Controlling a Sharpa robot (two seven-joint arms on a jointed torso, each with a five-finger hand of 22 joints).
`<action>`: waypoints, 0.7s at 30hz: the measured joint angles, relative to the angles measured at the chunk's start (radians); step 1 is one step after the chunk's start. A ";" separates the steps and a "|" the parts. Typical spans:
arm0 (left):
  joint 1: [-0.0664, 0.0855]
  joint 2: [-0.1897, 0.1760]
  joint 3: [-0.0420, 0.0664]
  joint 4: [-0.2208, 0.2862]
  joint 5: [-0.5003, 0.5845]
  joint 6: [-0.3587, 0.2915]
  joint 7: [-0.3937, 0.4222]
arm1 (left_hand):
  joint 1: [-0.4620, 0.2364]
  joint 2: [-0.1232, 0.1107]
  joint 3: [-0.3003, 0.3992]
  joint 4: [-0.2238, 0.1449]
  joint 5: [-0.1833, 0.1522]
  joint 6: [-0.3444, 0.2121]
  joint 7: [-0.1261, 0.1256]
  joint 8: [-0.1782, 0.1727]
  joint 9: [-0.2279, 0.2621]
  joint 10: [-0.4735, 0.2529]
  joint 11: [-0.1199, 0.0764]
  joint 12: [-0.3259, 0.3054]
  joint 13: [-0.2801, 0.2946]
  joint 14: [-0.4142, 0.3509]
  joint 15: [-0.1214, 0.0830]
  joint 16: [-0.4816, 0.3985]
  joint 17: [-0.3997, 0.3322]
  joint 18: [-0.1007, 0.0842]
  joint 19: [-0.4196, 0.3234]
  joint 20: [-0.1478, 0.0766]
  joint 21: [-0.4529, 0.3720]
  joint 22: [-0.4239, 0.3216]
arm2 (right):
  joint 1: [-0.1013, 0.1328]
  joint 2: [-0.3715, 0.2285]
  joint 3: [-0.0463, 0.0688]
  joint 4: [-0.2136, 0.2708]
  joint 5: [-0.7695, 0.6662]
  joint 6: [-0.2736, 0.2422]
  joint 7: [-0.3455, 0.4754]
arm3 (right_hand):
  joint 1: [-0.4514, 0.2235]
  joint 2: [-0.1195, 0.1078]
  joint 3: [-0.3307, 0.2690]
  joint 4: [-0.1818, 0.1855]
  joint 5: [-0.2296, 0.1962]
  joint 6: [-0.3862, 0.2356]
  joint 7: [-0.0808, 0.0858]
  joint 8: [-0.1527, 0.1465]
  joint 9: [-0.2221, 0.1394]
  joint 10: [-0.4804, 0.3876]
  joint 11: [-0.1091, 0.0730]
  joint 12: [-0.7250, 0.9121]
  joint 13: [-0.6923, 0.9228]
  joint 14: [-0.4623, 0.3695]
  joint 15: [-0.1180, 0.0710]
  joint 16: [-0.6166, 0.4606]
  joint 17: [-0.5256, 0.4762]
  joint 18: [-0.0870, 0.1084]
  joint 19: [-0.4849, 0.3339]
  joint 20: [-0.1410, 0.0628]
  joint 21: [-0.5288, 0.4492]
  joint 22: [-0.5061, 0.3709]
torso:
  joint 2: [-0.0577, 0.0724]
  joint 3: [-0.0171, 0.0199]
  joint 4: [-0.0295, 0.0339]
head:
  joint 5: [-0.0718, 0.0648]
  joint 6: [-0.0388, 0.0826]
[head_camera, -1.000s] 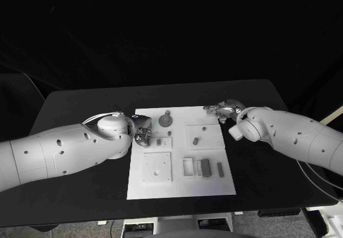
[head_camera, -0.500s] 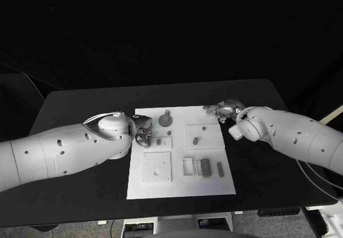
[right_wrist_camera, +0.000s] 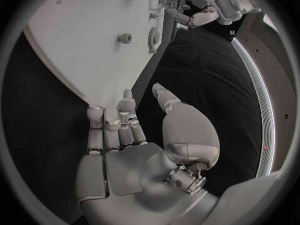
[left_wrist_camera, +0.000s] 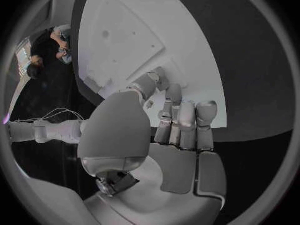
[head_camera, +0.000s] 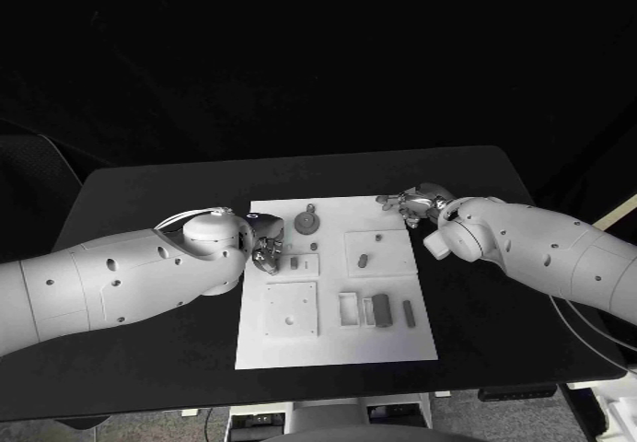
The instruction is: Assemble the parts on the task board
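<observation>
The white task board (head_camera: 332, 345) lies mid-table. On it I see a round toothed grey part (head_camera: 308, 222), a small peg (head_camera: 315, 247), a short grey part (head_camera: 364, 261) on a raised square, and two grey bars (head_camera: 382, 311) beside a white frame. My left hand (head_camera: 266, 251) lies at the board's left edge, its fingers (left_wrist_camera: 181, 125) bent over the white surface (left_wrist_camera: 144, 30) with a small grey part between thumb and forefinger. My right hand (head_camera: 414, 204) rests at the board's far right corner, its fingers (right_wrist_camera: 112, 120) on the board's edge (right_wrist_camera: 69, 40), holding nothing.
A raised square plate (head_camera: 292, 308) with a hole sits near the board's front left. The right wrist view also shows the peg (right_wrist_camera: 125, 37), the toothed part (right_wrist_camera: 153, 37) and my left hand (right_wrist_camera: 203, 7) across the board. Black table (head_camera: 159, 198) surrounds the board.
The left hand's fingers have shifted very slightly at the board's left edge. The right hand and the parts have not moved.
</observation>
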 measured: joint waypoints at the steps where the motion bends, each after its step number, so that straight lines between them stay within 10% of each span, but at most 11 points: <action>1: 0.000 0.000 0.000 0.000 0.000 0.000 0.000 | 0.000 0.000 0.000 0.000 -0.001 0.000 0.000 0.000 0.000 0.000 0.000 0.000 0.000 0.000 0.000 0.000 0.000 0.000 0.000 0.000 0.000 0.000 | 0.000 0.000 0.000 0.000 0.000 0.000 0.000 | 0.000 0.000 0.000 0.000 0.000 0.000 0.000 0.000 0.000 0.000 0.000 0.000 0.000 0.000 0.000 0.000 0.000 0.000 0.000 0.000 0.000 0.000 | 0.000 0.0000 0.0000 | 0.000 0.000; 21: -0.001 0.009 -0.001 -0.004 -0.027 -0.003 0.000 | 0.004 0.001 -0.002 0.000 0.002 0.002 -0.002 0.002 -0.001 0.000 0.000 0.000 0.000 0.002 0.002 0.000 -0.001 0.000 0.000 0.000 0.000 0.000 | 0.000 0.000 0.000 0.000 0.000 0.001 0.000 | -0.004 0.004 0.000 0.000 0.000 0.000 -0.001 0.000 -0.001 0.000 0.000 0.000 0.000 0.000 0.000 0.000 0.000 0.000 0.000 0.000 0.000 0.000 | 0.000 -0.0004 0.0000 | -0.001 -0.004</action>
